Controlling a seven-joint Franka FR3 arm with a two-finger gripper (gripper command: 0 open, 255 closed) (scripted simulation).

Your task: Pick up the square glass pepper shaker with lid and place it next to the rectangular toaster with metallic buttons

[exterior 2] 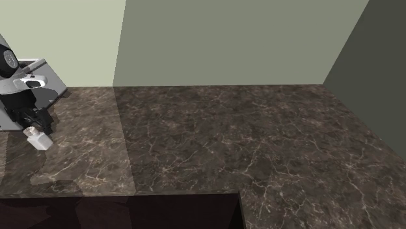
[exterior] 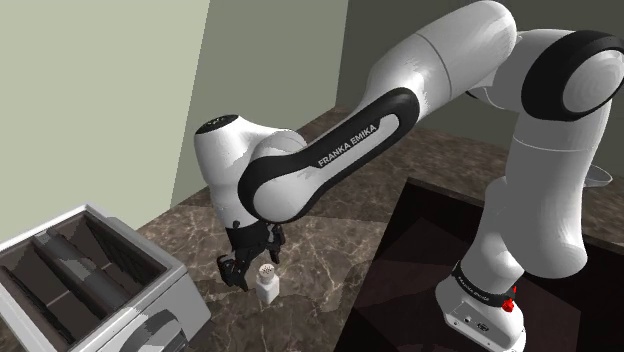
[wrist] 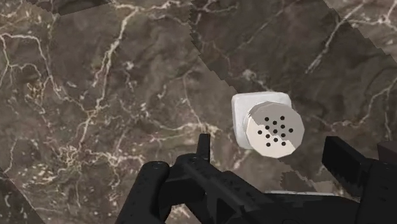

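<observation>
**K:** Dark veined stone table (exterior: 330, 290), nothing on it but the job. Hand status?

**M:** Fingers (wrist: 347, 162) spread wide, holding nothing. In the wrist view the pepper shaker (exterior: 266, 287) sits in the gap between them, with a clear gap on each side and no contact. It's upright on the table, perforated round lid (wrist: 275, 131) facing the camera. The body renders plain white (no glass look).

**K:** Step?

**M:** I read it as pre-grasp: lined up over the shaker, not closed. Caveat: the shaker already stands near the toaster (exterior: 90, 290), so a fresh release would look much the same. I can't settle that from this alone.

**K:** Next move, if it's pre-grasp?

**M:** Drop until the tips bracket the square body below the lid, then close on two flat faces. After that it's a short carry toward the toaster; set it down just beside the housing, without bumping it.

**K:** Blind spots?

**M:** Tip height against the shaker is hard to make out. In the shoulder view the hand hangs just beside it, on the toaster side, and depth is ambiguous. The toaster is cut off by that frame's edge, slots visible, buttons not. In the second exterior view the arm (exterior 2: 13, 71) is clipped at the left edge and covers most of the toaster. Beyond that, pale green walls (exterior 2: 221, 39).
</observation>
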